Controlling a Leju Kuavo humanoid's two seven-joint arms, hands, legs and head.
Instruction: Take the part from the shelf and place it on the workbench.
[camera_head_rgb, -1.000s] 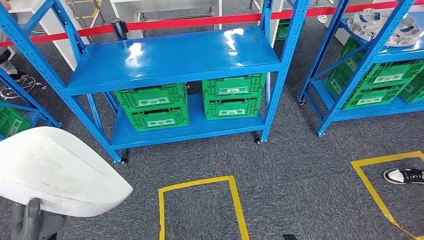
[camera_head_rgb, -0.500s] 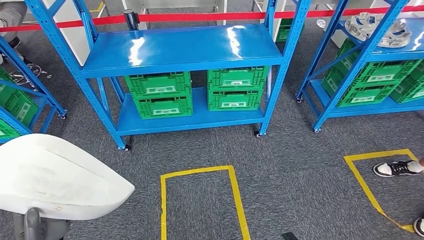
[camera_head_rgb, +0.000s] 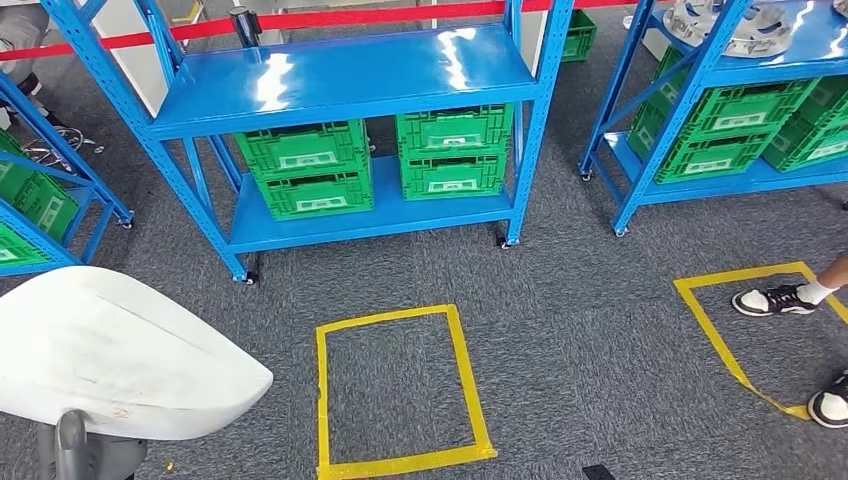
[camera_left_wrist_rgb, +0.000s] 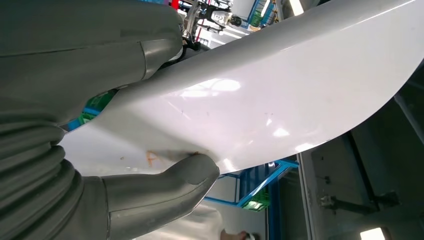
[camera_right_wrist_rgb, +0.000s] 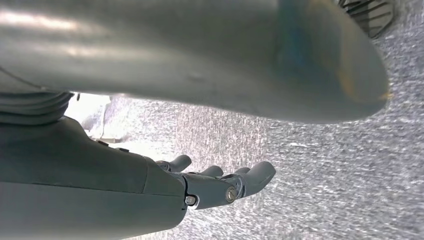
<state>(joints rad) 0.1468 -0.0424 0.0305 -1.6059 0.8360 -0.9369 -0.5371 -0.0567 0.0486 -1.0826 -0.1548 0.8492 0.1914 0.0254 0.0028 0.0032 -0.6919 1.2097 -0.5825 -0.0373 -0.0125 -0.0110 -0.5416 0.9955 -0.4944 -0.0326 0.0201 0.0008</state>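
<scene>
A large white curved part (camera_head_rgb: 110, 350) fills the lower left of the head view. My left hand (camera_head_rgb: 85, 455) holds it from below at its near edge. In the left wrist view the grey thumb (camera_left_wrist_rgb: 165, 185) presses on the glossy white part (camera_left_wrist_rgb: 280, 90), with the fingers clamped on its other face. My right hand (camera_right_wrist_rgb: 215, 185) hangs over the grey carpet with its fingers stretched out and nothing in them.
A blue shelf (camera_head_rgb: 340, 75) stands ahead with a bare top board and green crates (camera_head_rgb: 305, 170) below. Another shelf (camera_head_rgb: 740, 165) at the right carries metal parts (camera_head_rgb: 740, 25). Yellow tape squares (camera_head_rgb: 395, 390) mark the carpet. A person's shoes (camera_head_rgb: 770, 298) stand at the right.
The camera has moved: the shelves have slid up the picture and more carpet shows. A person's shoes have stepped further in at the right. The white part stays in my left hand.
</scene>
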